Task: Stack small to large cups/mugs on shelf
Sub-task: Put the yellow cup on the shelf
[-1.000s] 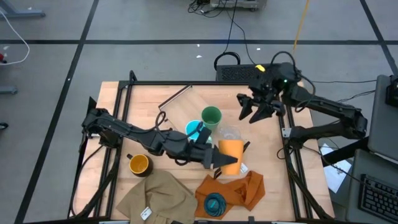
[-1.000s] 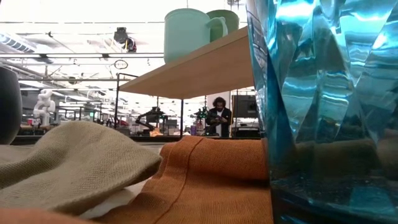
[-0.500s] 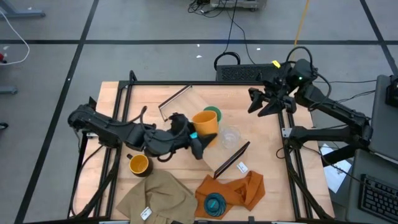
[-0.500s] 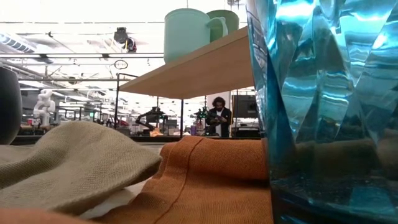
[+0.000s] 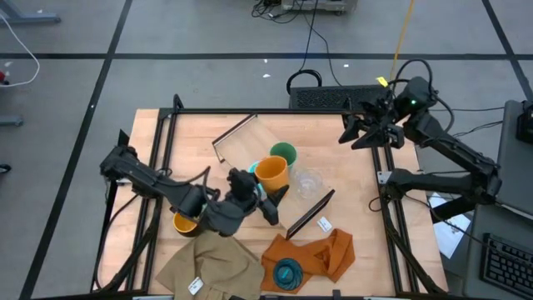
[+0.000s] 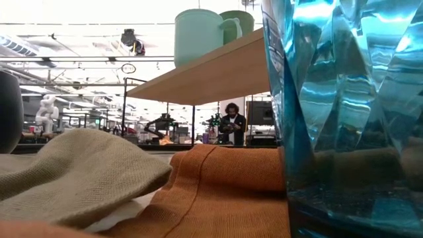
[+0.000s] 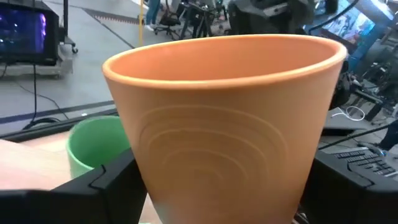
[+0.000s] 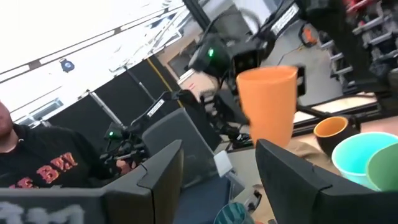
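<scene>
Your left tool [image 5: 268,193] grasps one orange cup [image 5: 271,172] above the worktop [image 5: 191,137] middle, beside one green cup [image 5: 284,152], one light-blue mug [image 5: 257,171] and one clear tumbler [image 5: 309,180]. Your right tool [image 5: 356,134] hangs released over the far right corner. One dark mug [image 5: 185,222] sits near the left edge, one teal cup [image 5: 287,272] on the orange cloth [image 5: 325,254] at the near edge.

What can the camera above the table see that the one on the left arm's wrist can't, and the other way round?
Only the high view shows the shelf, the clear tumbler, the dark mug, the teal cup, both cloths, and the right gripper off by the table's far right edge. Only the left wrist view shows the left gripper's fingers against the orange cup's sides. Both show the orange cup and green cup.
</scene>
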Available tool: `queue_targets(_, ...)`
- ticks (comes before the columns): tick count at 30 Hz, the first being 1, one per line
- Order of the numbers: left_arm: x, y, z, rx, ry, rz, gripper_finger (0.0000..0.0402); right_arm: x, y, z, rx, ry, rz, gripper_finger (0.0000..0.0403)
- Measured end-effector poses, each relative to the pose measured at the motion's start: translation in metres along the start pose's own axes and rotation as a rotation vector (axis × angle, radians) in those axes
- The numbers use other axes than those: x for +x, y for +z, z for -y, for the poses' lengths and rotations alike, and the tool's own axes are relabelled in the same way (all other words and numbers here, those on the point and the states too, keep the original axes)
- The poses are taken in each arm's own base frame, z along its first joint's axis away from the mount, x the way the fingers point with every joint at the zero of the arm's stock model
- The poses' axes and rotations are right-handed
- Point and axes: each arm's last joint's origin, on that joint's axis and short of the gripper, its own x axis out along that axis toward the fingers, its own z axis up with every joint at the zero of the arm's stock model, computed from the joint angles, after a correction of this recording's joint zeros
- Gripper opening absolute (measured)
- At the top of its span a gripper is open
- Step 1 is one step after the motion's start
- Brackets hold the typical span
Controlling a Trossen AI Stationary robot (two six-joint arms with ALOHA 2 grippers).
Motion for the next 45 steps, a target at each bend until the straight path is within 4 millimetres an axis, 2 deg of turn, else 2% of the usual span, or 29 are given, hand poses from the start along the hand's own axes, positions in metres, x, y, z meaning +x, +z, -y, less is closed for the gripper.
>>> queue_targets(8, 0.001, -0.021, 0.002, 0.178, 0.031, -0.035, 0.0329, -0.016, 0.003, -0.005, 0.003, -0.081, 0.074, 0.0192)
queue_targets(14, 0.006, -0.028, 0.001, 0.205, 0.027, -0.065, 0.0329, -0.025, 0.005, -0.004, 0.015, -0.128, 0.116, 0.0192)
queue_targets(20, 0.008, -0.046, 0.005, 0.244, 0.054, -0.056, 0.0329, -0.029, 0.006, -0.003, 0.027, -0.149, 0.134, 0.0192)
queue_targets(34, 0.029, -0.111, 0.010, 0.330, 0.133, -0.058, 0.0332, -0.029, 0.006, -0.003, 0.035, -0.148, 0.135, 0.0192)
queue_targets(40, 0.036, -0.123, 0.009, 0.280, 0.156, -0.046, 0.0332, -0.029, 0.006, -0.003, 0.034, -0.148, 0.135, 0.0192)
queue_targets(45, 0.037, -0.119, 0.009, 0.263, 0.171, -0.021, 0.0333, -0.029, 0.005, -0.008, 0.020, -0.146, 0.136, 0.0192)
